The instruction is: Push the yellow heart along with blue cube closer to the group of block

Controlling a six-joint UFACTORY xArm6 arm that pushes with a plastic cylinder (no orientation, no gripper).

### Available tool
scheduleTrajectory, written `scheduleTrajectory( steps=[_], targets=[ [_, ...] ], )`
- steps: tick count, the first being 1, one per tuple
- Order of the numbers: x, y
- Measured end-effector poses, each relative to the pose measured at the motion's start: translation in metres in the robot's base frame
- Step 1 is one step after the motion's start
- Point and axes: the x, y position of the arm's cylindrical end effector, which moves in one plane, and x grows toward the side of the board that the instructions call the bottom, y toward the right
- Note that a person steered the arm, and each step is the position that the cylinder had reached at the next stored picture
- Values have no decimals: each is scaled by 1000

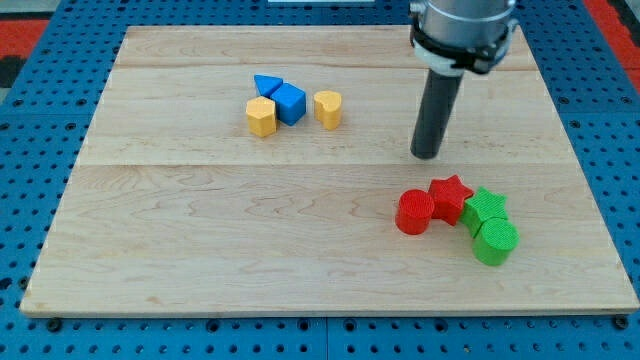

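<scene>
The yellow heart (328, 108) lies in the upper middle of the wooden board, just right of the blue cube (289, 103). The cube touches a blue triangle (267, 85) at its upper left and a yellow hexagon (261, 116) at its lower left. My tip (427, 154) stands on the board about a hundred pixels right of the heart and a little lower, touching no block. A group at the lower right holds a red cylinder (414, 212), a red star (451, 197), a green star (485, 209) and a green cylinder (494, 241).
The wooden board (200, 250) rests on a blue pegboard surface (30, 120). The arm's grey collar (462, 30) hangs over the board's top right.
</scene>
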Motion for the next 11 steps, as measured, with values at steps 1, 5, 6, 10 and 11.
scheduleTrajectory(
  steps=[1,5,6,10,11],
  targets=[
    [-64,-20],
    [-124,-183],
    [-107,-220],
    [-23,-135],
    [-40,-169]
  ],
)
